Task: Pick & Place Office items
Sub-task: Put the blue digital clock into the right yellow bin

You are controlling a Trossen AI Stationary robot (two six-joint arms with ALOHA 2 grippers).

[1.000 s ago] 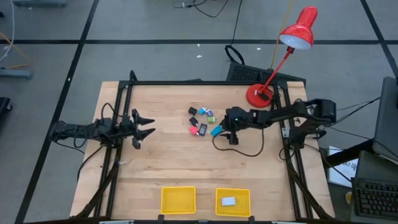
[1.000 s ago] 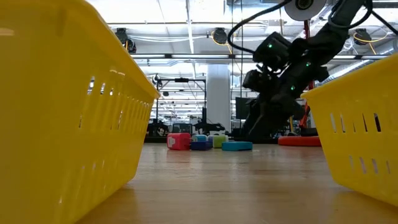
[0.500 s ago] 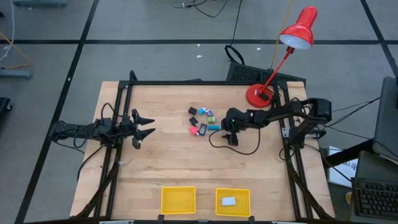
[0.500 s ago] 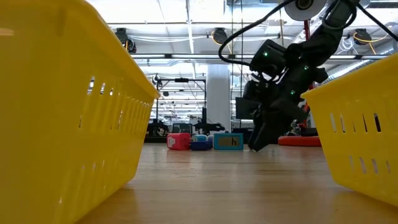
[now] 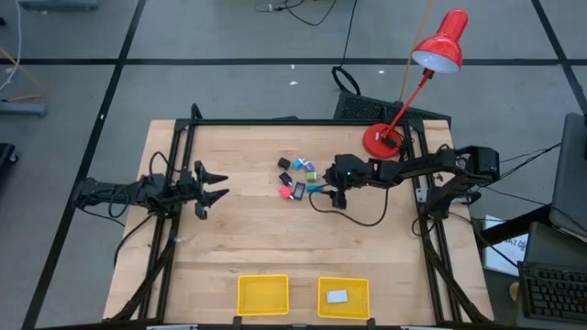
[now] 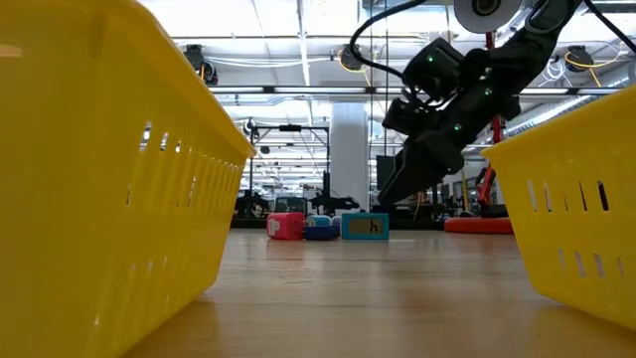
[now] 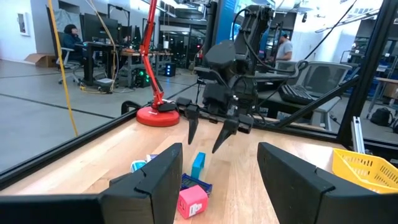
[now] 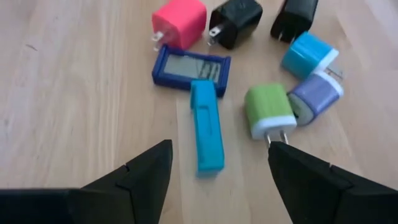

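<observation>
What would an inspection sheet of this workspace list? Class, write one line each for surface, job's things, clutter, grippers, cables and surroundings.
Surface: wooden table, bare around the pile.
Job's things: small office items clustered mid-table; a teal bar on edge beside a blue display; one white item in the right yellow tray; left yellow tray looks empty.
Clutter: red desk lamp.
Grippers: right gripper open above the teal bar; left gripper open, waiting at the left edge.
Cables: a black cable loops on the table.
Surroundings: people at desks beyond.
</observation>
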